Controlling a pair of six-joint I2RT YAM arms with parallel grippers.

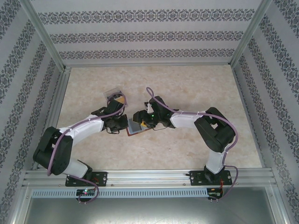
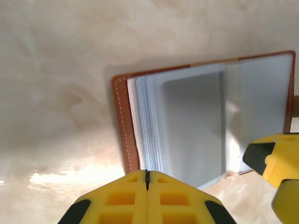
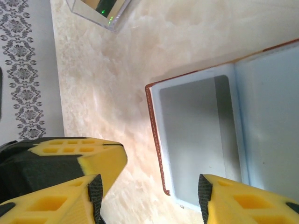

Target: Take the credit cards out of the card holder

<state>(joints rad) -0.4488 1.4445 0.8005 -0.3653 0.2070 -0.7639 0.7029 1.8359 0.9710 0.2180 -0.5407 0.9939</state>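
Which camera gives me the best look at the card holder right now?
Left wrist: the card holder lies open, its brown stitched edge and stacked clear sleeves all plain to see. Right wrist shows one corner and a grey inner panel close up. Top external shows it small and only partly visible.

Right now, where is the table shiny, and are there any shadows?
Left wrist view: a bright glare patch sits on the table beside the card holder, whose clear sleeves look milky. Right wrist view: a soft shadow lies on the table left of the holder, and a green glint shows in the clear box. Top view: even light, holder tiny.
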